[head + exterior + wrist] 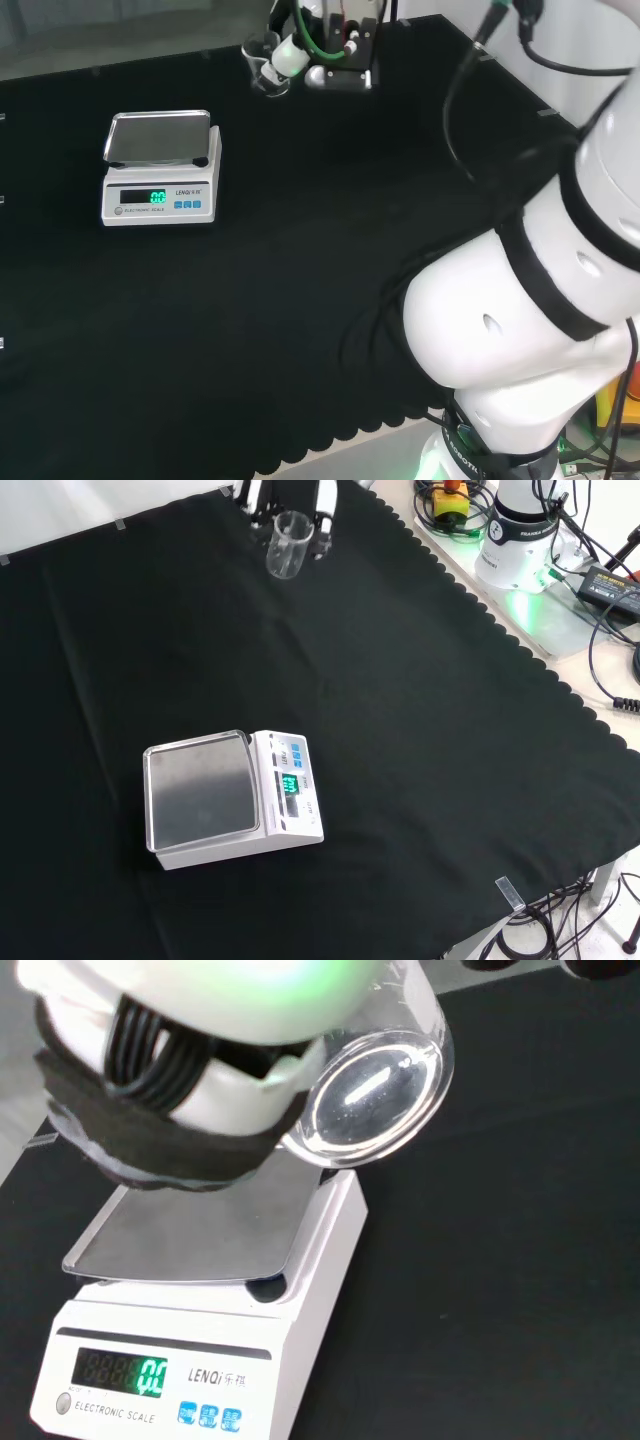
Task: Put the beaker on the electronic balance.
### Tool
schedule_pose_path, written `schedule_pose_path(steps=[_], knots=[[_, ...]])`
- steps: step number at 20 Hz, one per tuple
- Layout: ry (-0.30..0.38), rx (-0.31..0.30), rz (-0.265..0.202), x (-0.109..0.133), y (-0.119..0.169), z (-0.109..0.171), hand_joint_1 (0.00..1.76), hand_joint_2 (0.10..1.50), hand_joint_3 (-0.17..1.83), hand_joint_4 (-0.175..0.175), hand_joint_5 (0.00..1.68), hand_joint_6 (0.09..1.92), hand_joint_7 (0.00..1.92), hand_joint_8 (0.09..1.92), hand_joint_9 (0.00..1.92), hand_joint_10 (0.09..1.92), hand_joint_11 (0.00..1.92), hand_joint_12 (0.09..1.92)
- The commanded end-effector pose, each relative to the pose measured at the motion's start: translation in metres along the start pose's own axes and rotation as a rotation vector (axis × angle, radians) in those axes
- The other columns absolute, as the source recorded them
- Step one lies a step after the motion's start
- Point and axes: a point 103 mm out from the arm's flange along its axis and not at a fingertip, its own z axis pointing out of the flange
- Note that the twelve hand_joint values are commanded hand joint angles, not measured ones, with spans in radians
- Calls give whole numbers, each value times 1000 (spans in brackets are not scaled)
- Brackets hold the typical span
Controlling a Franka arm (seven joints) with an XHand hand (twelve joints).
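Note:
A clear glass beaker (264, 62) is held at the far edge of the cloth, with the hand (296, 54) curled round it from the right in the head view. In the front view the beaker (287, 544) sits upright at the top, the hand (322, 512) just behind it. The wrist view looks at the beaker's round base (377, 1092) beside the hand (190, 1100). The white electronic balance (160, 190) stands at the left in the head view, its steel pan (160, 138) bare and its display lit green. The balance (285, 805) and balance (205, 1360) are well away from the beaker.
The arm's white links (540, 300) take up the right of the head view. In the front view the arm's base (525, 530), cables and a power brick (612, 582) lie beyond the cloth's scalloped edge (520, 645) at the right.

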Motion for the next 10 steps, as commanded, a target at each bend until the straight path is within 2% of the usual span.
schedule_pose_path(steps=[1, 10], knots=[[30, 67, -114, 22, 73, 37, 1164, 504, 885, 175, 1368, 617, 1745, 204, 1720, 236, 979, 1160], [188, 90, -134, 23, 112, 58, 1164, 504, 887, 175, 1366, 620, 1747, 203, 1722, 236, 981, 1159]])
